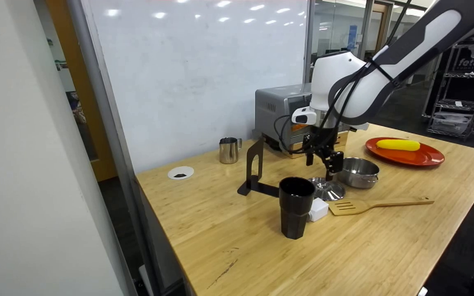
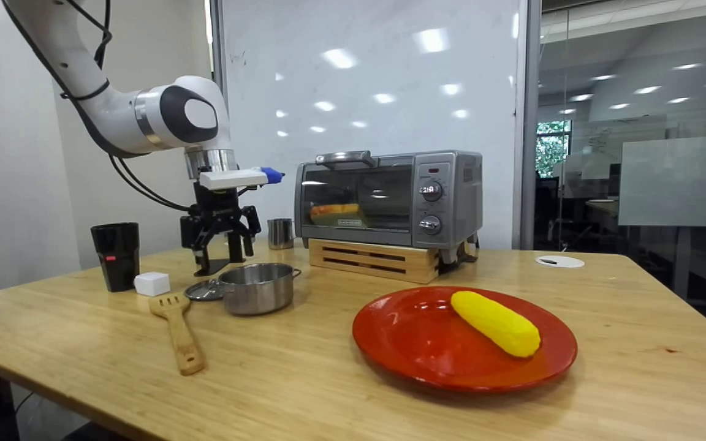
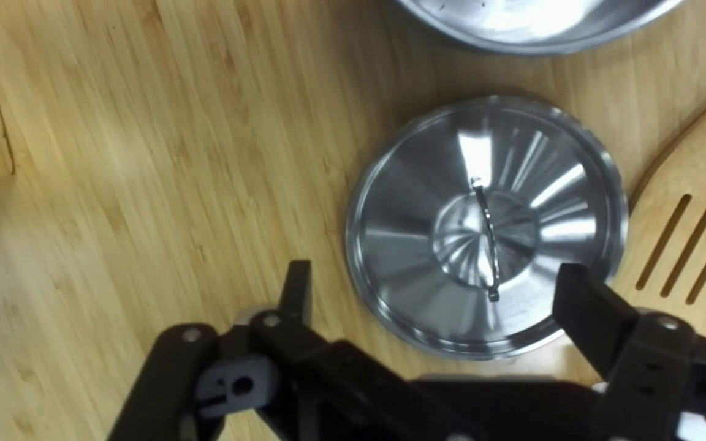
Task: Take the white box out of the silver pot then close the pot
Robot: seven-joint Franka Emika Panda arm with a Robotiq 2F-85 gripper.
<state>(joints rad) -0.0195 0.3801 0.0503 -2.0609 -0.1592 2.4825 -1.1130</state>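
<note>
The silver pot (image 1: 357, 180) stands uncovered on the table in both exterior views (image 2: 259, 295); its rim shows at the top of the wrist view (image 3: 537, 48). Its round metal lid (image 1: 327, 191) lies flat beside it, handle up, seen large in the wrist view (image 3: 402, 263) and partly hidden by the pot in an exterior view (image 2: 203, 291). The white box (image 1: 318, 209) sits on the table next to the black cup (image 1: 296, 205), also in an exterior view (image 2: 152, 284). My gripper (image 3: 436, 272) is open and empty above the lid, fingers pointing down, its fingertips (image 1: 319, 167) apart.
A wooden spatula (image 2: 176, 331) lies beside the lid and pot. A black metal stand (image 1: 255, 164) is near the cup. The toaster oven (image 2: 390, 202) on a wooden base stands behind. A red plate (image 2: 414, 343) holds a yellow object. A steel cup (image 1: 228, 151) and white disc (image 1: 180, 171) are further off.
</note>
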